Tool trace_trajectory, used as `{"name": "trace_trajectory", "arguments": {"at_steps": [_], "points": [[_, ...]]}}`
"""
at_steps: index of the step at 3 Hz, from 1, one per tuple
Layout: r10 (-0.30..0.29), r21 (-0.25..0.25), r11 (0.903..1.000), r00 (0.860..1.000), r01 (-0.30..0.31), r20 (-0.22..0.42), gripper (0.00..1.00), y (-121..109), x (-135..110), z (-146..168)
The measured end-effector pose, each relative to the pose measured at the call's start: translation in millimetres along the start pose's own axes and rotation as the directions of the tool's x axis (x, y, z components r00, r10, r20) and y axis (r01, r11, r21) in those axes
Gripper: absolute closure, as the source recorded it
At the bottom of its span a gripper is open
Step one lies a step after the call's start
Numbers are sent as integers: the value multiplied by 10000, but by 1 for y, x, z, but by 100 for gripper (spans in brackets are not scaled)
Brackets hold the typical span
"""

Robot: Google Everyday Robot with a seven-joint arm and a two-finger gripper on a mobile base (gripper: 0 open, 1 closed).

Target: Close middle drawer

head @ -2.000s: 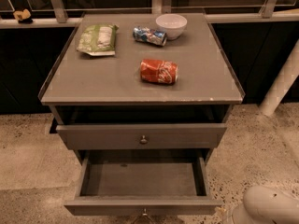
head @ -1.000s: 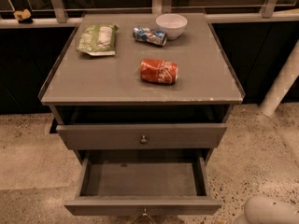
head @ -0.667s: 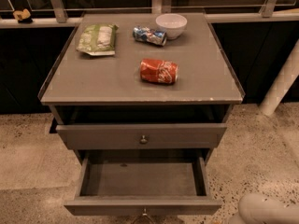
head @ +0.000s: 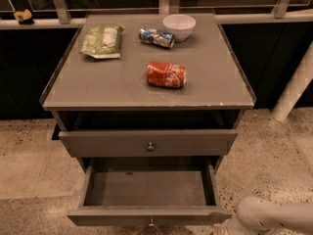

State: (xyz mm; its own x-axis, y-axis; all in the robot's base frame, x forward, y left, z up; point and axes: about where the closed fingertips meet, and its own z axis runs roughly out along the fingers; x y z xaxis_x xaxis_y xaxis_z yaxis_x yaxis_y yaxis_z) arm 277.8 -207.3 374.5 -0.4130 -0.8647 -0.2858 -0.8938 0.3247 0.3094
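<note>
The middle drawer (head: 146, 187) is pulled far out of the grey cabinet, and its shallow grey box is empty. Its flat face (head: 122, 216) runs along the bottom edge of the camera view, with the small dark knob (head: 150, 224) partly cut off. The slimmer drawer (head: 107, 143) above it stands slightly out and has a small knob (head: 150, 146). A white arm segment (head: 274, 217) lies at the bottom right, beside the open drawer's right front corner. My gripper is out of view.
On the cabinet top (head: 98, 82) lie a red soda can (head: 166, 75), a crushed blue can (head: 155, 36), a white bowl (head: 179, 26) and a green snack bag (head: 102, 40). A white pole (head: 296, 89) stands at the right. A speckled floor (head: 29, 170) surrounds the cabinet.
The white arm segment at the bottom right has shifted left, closer to the open drawer's front corner. The drawers and the objects on top have not moved.
</note>
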Motion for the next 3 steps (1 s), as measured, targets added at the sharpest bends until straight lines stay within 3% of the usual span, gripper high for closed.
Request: {"name": "trace_trajectory", "arguments": {"at_steps": [2,3], "points": [[790,897,9923,9944,-851,695,0,-53,-28,-2],[1052,1340,9837,9881,-1199,1123,0,-80,-45,-12]]}}
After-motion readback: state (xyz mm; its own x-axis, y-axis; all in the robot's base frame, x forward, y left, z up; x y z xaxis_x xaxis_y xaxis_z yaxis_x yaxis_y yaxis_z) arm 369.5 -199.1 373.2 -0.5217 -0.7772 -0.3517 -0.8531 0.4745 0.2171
